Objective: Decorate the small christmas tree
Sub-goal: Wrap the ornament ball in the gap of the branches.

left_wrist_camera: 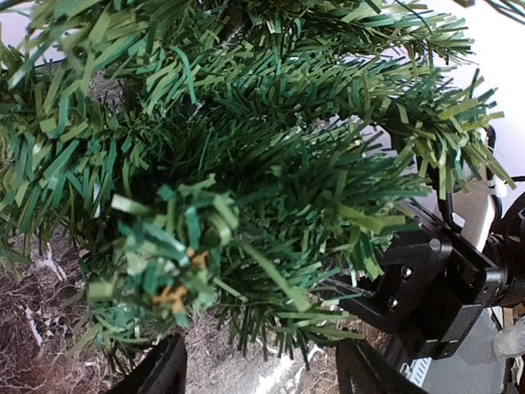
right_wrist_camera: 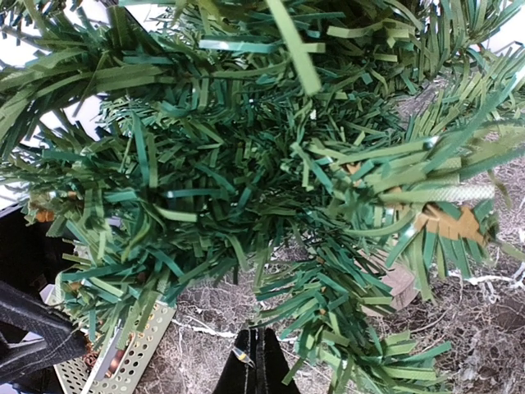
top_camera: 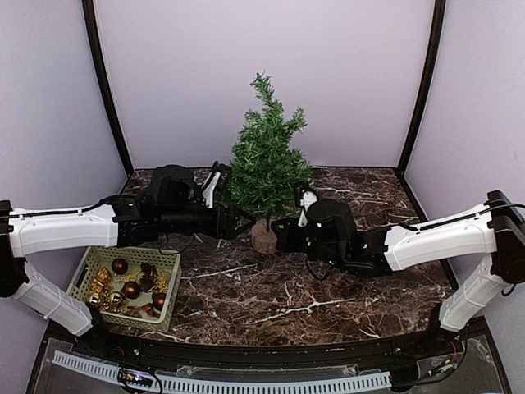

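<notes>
Two grippers flank the small christmas tree [top_camera: 264, 164], which stands upright toward the rear middle of the marble table [top_camera: 246, 304]. The left gripper [left_wrist_camera: 261, 373], jaws spread wide, lies just beside its lower left branches. The right gripper [right_wrist_camera: 258, 368], jaws pressed together, lies under its lower right branches.

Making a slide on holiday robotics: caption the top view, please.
Left gripper and right gripper flank the tree; a basket of ornaments sits near left.
</notes>
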You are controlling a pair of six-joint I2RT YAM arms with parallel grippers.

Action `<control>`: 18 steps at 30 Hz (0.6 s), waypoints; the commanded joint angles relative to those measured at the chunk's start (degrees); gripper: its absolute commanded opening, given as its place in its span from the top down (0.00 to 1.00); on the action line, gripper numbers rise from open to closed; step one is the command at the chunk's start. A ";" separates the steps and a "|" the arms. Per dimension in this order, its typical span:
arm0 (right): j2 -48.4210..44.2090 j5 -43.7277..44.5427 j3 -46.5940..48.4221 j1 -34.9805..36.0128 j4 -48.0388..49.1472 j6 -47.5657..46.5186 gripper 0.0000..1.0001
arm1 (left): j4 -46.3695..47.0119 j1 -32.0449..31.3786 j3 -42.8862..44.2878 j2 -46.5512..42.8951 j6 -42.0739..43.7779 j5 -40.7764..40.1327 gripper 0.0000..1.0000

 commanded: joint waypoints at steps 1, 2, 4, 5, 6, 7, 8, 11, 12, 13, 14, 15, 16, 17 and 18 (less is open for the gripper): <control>0.48 0.74 1.47 0.16 0.64 0.60 1.00 | 1.85 -0.39 2.44 0.20 0.24 0.80 0.37; 0.64 0.70 1.54 0.21 0.64 0.57 1.00 | 1.92 -0.37 2.56 0.63 0.24 0.72 0.38; 0.86 0.48 1.78 0.16 0.57 0.50 1.00 | 2.22 -0.37 2.72 1.17 0.35 0.90 0.39; 0.93 0.41 1.79 0.21 0.60 0.44 1.00 | 2.31 -0.41 2.84 1.53 0.39 0.98 0.40; 1.01 0.44 1.78 0.21 0.56 0.42 1.00 | 2.28 -0.38 3.10 1.68 0.48 0.94 0.43; 1.00 0.47 1.71 0.22 0.51 0.54 1.00 | 2.08 -0.41 3.20 1.90 0.54 0.87 0.46; 0.96 0.54 1.64 0.22 0.52 0.67 1.00 | 2.03 -0.38 3.35 1.91 0.67 0.65 0.54; 0.35 1.31 1.06 0.17 0.39 1.08 1.00 | 1.27 -0.37 3.39 1.66 0.90 -0.72 0.70; 0.06 1.76 0.82 0.28 0.26 1.14 1.00 | 1.01 -0.35 3.24 1.43 1.11 -1.14 0.77; -0.38 2.22 0.68 0.37 -0.04 1.11 1.00 | 0.34 -0.39 3.27 1.11 1.25 -1.81 0.81; -0.83 2.76 0.63 0.45 -0.45 0.99 1.00 | -0.11 -0.42 3.34 0.94 1.40 -2.13 0.86; -1.44 3.42 0.65 0.60 -1.09 0.71 1.00 | -0.89 -0.38 3.32 0.60 1.44 -2.65 0.88; -2.07 4.10 0.72 0.79 -1.73 0.45 1.00 | -1.21 -0.35 3.22 0.42 1.53 -2.81 0.92; -2.70 4.88 0.85 1.06 -2.46 0.18 1.00 | -1.69 -0.39 3.15 0.07 1.50 -3.13 0.93; -3.39 5.54 0.97 1.25 -3.37 -0.05 1.00 | -2.10 -0.39 3.10 -0.11 1.55 -3.27 0.95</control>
